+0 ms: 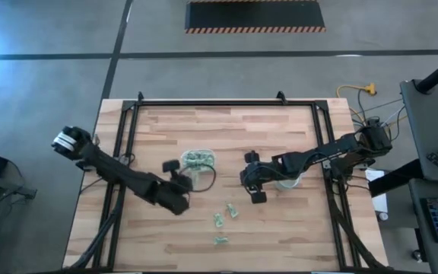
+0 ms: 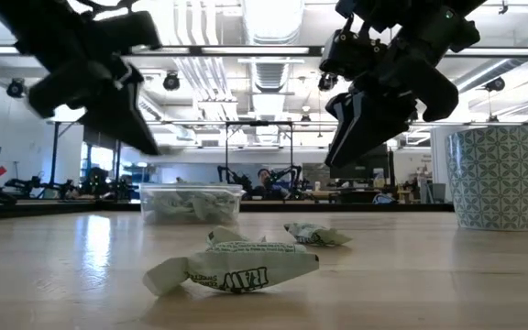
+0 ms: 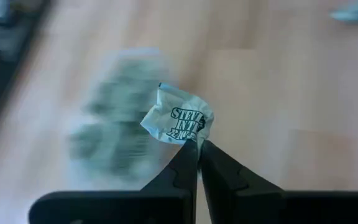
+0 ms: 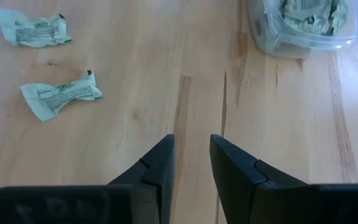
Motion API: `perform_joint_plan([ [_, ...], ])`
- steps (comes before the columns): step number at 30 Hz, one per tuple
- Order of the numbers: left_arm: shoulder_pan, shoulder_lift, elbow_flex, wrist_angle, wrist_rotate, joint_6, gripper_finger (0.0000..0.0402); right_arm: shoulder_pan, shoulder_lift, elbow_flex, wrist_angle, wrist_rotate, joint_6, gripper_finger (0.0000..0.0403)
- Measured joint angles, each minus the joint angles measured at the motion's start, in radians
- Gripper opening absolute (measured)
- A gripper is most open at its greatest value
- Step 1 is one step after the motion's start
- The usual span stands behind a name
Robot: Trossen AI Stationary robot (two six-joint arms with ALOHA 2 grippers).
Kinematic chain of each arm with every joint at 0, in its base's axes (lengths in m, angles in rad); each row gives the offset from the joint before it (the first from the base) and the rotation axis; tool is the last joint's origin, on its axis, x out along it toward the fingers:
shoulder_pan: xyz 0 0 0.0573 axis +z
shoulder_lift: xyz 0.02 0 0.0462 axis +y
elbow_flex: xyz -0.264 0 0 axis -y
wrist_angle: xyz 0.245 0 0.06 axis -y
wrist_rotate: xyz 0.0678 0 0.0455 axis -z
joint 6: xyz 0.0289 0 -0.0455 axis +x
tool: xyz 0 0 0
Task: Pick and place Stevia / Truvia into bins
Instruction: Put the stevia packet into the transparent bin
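A crumpled pale green and white paper Stevia packet (image 3: 179, 121) was pinched by one corner between the shut fingertips of the left gripper (image 3: 197, 148), lifted off the table, presumably so it could be carried over and dropped. Just beside that gripper in the overhead view sat the shallow clear plastic rounded-rectangular tub (image 1: 198, 160), already holding a heap of similar packets; its nearness suggests it was the intended drop point, though whether the held packet was yet over the rim could not be told.

Three more loose packets lay on the light wooden slatted table (image 1: 280, 221), nearer its front edge than the tub: one (image 1: 233, 211), another (image 1: 219, 221) close by, and a third (image 1: 220, 240) a little farther forward. They were still to be collected.

The right gripper (image 4: 191, 149) hovered above bare wood with its dark fingers partly apart and nothing between them, pointed toward two of the loose packets, likely lining up for the next pick. Under the right arm stood the small round patterned cup (image 1: 287, 180), seen at the right of the table-level view, probably the second bin.
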Motion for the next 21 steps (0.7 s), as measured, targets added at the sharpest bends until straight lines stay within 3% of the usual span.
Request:
perform_joint_plan([
  [3, 0.031, -0.066, -0.026, -0.074, -0.081, 0.000, 0.0000, 0.000, 0.000, -0.002, 0.012, 0.001, -0.006, 0.0087],
  [7, 0.106, -0.128, -0.067, -0.086, -0.089, 0.006, 0.0000, 0.000, 0.000, -0.003, 0.015, 0.001, -0.007, 0.0082],
  [15, 0.255, -0.125, -0.111, -0.070, 0.045, 0.058, 0.0000, 0.000, 0.000, -0.007, 0.025, 0.000, -0.011, 0.0084],
  [21, 0.278, -0.102, -0.108, -0.051, 0.066, 0.090, 0.0000, 0.000, 0.000, -0.012, 0.028, 0.000, -0.025, 0.0076],
])
